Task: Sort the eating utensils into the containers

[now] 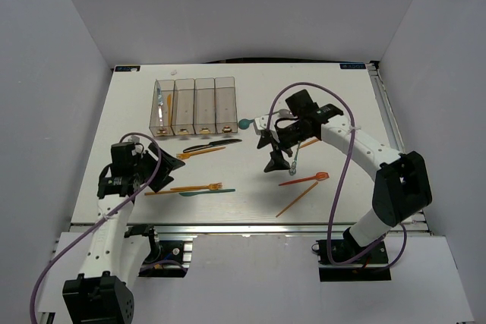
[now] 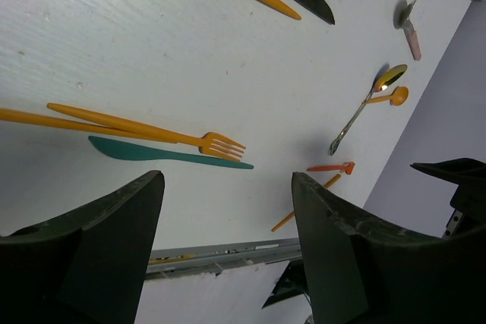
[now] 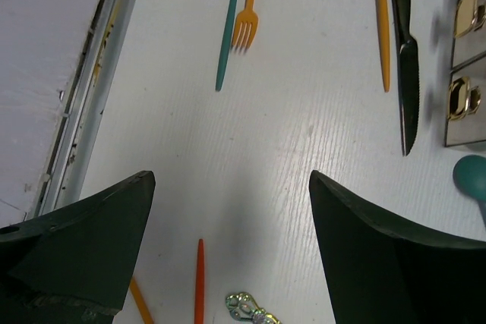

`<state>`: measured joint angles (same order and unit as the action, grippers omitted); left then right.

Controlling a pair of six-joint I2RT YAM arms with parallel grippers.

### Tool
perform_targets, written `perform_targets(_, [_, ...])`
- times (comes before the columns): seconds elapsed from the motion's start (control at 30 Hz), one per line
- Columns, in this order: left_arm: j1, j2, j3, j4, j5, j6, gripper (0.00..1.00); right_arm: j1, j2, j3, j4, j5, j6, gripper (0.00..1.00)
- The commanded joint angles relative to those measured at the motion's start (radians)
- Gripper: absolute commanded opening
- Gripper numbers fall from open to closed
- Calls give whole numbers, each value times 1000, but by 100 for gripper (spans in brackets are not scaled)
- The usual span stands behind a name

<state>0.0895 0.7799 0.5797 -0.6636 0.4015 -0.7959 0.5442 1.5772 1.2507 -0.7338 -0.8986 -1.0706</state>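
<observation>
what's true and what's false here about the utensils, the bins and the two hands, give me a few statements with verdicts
1. The left hand and the right hand are both open and hold nothing. True.
2. A teal knife lies right beside an orange fork on the table. True.
3. The four bins stand at the near edge, beside the arm bases. False: they stand in a row on the far part of the table.
4. The black knife sits inside a bin. False: it lies flat on the table, just in front of the bins.
</observation>
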Motion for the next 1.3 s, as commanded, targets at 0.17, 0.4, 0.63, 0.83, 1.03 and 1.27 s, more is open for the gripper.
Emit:
perform_targets(0.17, [1, 50, -1, 99, 59, -8, 78, -3, -37, -50, 50, 107, -60, 88])
perform_targets(0.4, [1, 166, 190, 139, 75, 211, 68, -3, -5, -14, 53, 107, -83, 88])
perform_targets(0.63, [-95, 352, 474, 188, 218, 565, 61, -6, 4, 6, 65, 105, -63, 88])
perform_targets(0.83, [-390, 541, 588, 122, 152, 834, 55, -30, -9, 3, 68, 104, -48, 88])
perform_targets(1.03, [-545, 706, 632, 78, -42, 978, 42, -78, -20, -8, 59, 106, -42, 88])
perform_targets(1.27, [-577, 847, 684, 87, -282, 1119, 35, -96, -13, 4, 45, 107, -29, 88])
